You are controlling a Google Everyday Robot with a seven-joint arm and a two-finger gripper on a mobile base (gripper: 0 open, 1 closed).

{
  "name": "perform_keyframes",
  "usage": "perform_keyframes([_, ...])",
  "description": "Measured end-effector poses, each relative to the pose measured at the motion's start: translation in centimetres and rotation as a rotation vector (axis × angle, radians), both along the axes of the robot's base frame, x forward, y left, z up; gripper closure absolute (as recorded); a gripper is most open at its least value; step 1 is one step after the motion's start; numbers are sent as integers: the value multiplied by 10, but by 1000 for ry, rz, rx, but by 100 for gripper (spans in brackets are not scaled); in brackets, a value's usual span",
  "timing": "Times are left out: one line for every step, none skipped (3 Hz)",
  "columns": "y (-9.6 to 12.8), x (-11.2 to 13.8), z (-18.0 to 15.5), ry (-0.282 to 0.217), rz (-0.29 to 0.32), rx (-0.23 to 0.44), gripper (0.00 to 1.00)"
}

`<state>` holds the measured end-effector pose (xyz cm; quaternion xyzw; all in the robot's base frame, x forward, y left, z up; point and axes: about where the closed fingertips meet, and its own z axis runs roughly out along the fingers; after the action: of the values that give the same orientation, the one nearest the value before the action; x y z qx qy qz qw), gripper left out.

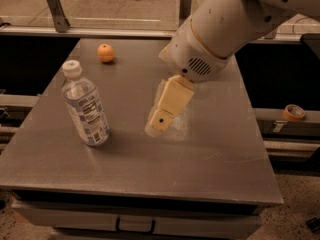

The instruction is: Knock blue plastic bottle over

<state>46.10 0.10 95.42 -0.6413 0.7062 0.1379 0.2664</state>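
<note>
One hand [157, 126] near upright bottle [86, 109], arm [225, 29] cropped

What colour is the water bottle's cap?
White cap, camera view; tool beside the water bottle, not touching.

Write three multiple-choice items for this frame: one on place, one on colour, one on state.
1. Where is the gripper relative to the clear plastic bottle with white cap and blue label?
A) clamped on its cap
B) beside it, apart, low over the grey metal table
C) under the table
2. What colour is the small round fruit?
A) green
B) purple
C) orange
3. How is the bottle?
A) upright
B) lying down
C) lifted
Answers: B, bare table between them; C, orange skin; A, base down, cap up.
</note>
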Motion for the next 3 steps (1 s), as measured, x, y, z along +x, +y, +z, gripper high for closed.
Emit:
perform_keyframes([9, 7, -14, -6, 18, 94, 0])
perform_keyframes([24, 15, -27, 8, 24, 210, 0])
perform_keyframes([53, 20, -36, 34, 43, 330, 0])
